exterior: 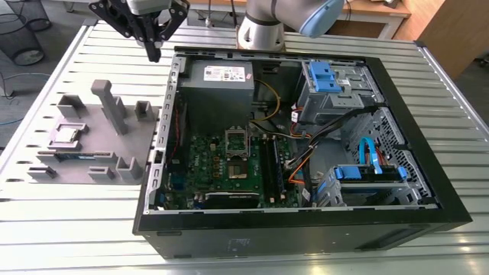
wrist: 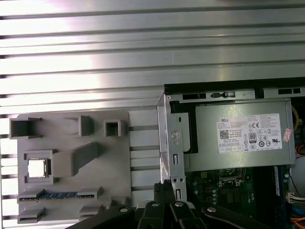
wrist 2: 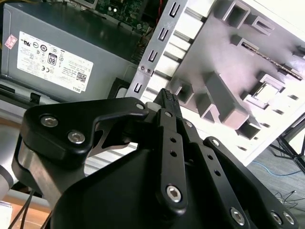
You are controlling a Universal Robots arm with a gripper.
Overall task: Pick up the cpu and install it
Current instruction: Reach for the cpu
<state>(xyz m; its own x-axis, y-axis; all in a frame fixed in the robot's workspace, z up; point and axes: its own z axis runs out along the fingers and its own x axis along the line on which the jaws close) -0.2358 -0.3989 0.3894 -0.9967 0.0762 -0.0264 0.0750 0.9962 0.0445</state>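
The small, flat, square cpu with a shiny silver top (exterior: 67, 134) lies in a recess of the grey moulded plastic tray (exterior: 141, 137). The tray rests on the ribbed metal surface (exterior: 77, 229), to the exterior view's left of the open black computer case (exterior: 306, 235). The black gripper (exterior: 155, 53) hangs by the case's edge near the grey box-shaped power supply (exterior: 217, 86). Its fingers are together on nothing, and it is well apart from the cpu.

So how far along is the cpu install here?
Nothing looks done: the cpu lies in the grey tray, not on the green board inside the case. The gripper is shut on nothing, above the table beside the case's corner, apart from the tray. Pick-up and install are both left.
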